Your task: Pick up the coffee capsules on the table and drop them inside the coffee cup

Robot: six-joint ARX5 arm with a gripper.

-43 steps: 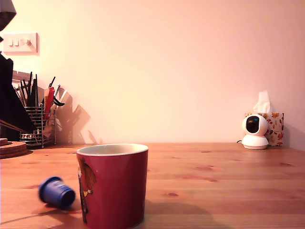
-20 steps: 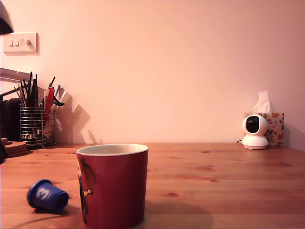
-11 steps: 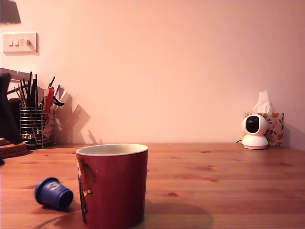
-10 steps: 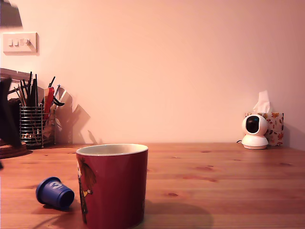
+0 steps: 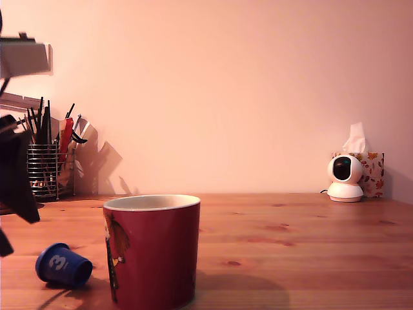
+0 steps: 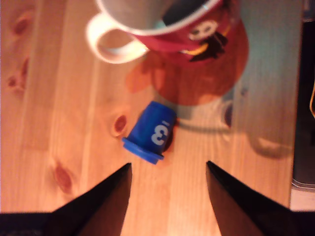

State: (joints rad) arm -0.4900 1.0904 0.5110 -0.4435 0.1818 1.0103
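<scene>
On the wooden surface (image 5: 310,245), near the exterior view's left edge, 1 blue capsule (image 5: 62,265) lies on its side, white "3" facing the camera, wide rim pointing toward that view's left. It sits just beside the dark-red mug (image 5: 153,250), apart from it by a small gap. Mug stands upright, cream-white rim and inside, cartoon figure on the side turned toward the capsule. In the wrist view the same capsule (image 6: 149,132) lies tilted near the mug (image 6: 167,24), whose pale handle (image 6: 109,43) shows on the mug's left side. A dark shape sits inside the mug's mouth in the wrist view; too blurred and cropped to tell what it is.

Gripper (image 6: 168,194): 2 dark fingers spread wide apart, nothing between them, tips on either side of bare wood just short of the capsule's rim. No contact with the capsule. In the exterior view only a dark, blurred part of the arm (image 5: 16,174) shows at the left edge, above and beside the capsule.

Background, exterior view: wire-mesh pen holder (image 5: 50,169) with pens at left against the wall; small white camera (image 5: 345,177) and patterned tissue box (image 5: 369,169) at far right, well apart from the mug.
</scene>
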